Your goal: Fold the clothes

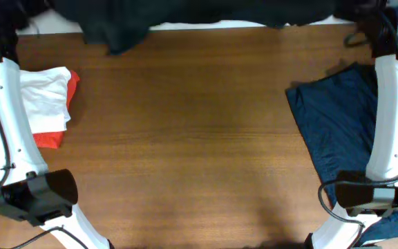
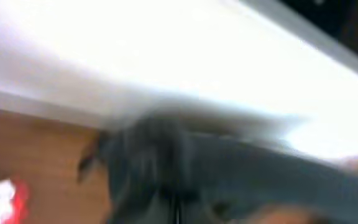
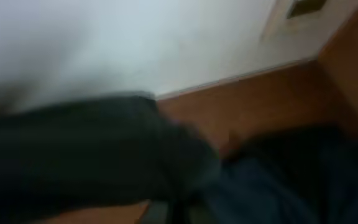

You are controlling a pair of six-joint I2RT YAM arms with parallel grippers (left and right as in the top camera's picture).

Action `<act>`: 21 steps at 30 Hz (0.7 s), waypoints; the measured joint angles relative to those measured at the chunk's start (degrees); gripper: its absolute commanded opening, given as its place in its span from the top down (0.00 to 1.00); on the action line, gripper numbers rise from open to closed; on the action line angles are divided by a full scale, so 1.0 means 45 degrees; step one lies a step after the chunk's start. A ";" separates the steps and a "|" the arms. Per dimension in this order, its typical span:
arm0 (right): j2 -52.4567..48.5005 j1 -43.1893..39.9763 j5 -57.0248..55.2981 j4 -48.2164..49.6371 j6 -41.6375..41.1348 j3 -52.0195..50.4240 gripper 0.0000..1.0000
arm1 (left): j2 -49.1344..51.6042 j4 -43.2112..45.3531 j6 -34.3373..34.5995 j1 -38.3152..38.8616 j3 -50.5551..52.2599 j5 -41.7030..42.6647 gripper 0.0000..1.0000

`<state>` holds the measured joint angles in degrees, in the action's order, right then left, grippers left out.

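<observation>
A dark grey-green garment (image 1: 185,17) hangs stretched along the table's far edge, spanning most of its width. Both wrist views are motion-blurred. In the left wrist view the garment (image 2: 229,174) bunches into my left gripper (image 2: 178,214), which looks shut on it. In the right wrist view the same cloth (image 3: 73,155) runs into my right gripper (image 3: 182,214), which also looks shut on it. In the overhead view both arms reach to the far corners and the left fingers are out of view.
A folded navy garment (image 1: 337,117) lies at the right, partly under the right arm. A folded white garment (image 1: 47,97) lies on a red one (image 1: 47,138) at the left. The wooden table (image 1: 185,152) spreads between them.
</observation>
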<state>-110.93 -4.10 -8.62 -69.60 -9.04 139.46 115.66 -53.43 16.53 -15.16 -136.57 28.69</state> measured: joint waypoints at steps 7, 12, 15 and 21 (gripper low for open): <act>0.0049 -0.0189 0.0597 -0.4454 -0.0010 -0.6577 0.96 | 0.0403 -0.9301 -0.3021 -0.0199 0.1870 -0.0369 1.00; 0.0078 -0.0219 0.0593 -0.4454 -0.0155 -1.0977 0.96 | 0.0491 -0.8306 -0.4085 -0.0039 0.9190 -0.1472 1.00; 0.0063 -0.0238 0.0597 -0.3954 -0.0568 -1.3279 0.96 | 0.0500 -0.7096 -0.3721 -0.0457 1.2410 -0.2686 1.00; 0.0253 -0.0233 0.0821 -0.3410 -0.1214 -1.5518 0.96 | -0.2968 -0.6081 -0.2594 -0.2545 1.3916 -0.3259 1.00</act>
<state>-109.80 -5.15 -4.93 -84.95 -14.50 69.63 102.30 -80.79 4.86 -26.61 -73.95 14.02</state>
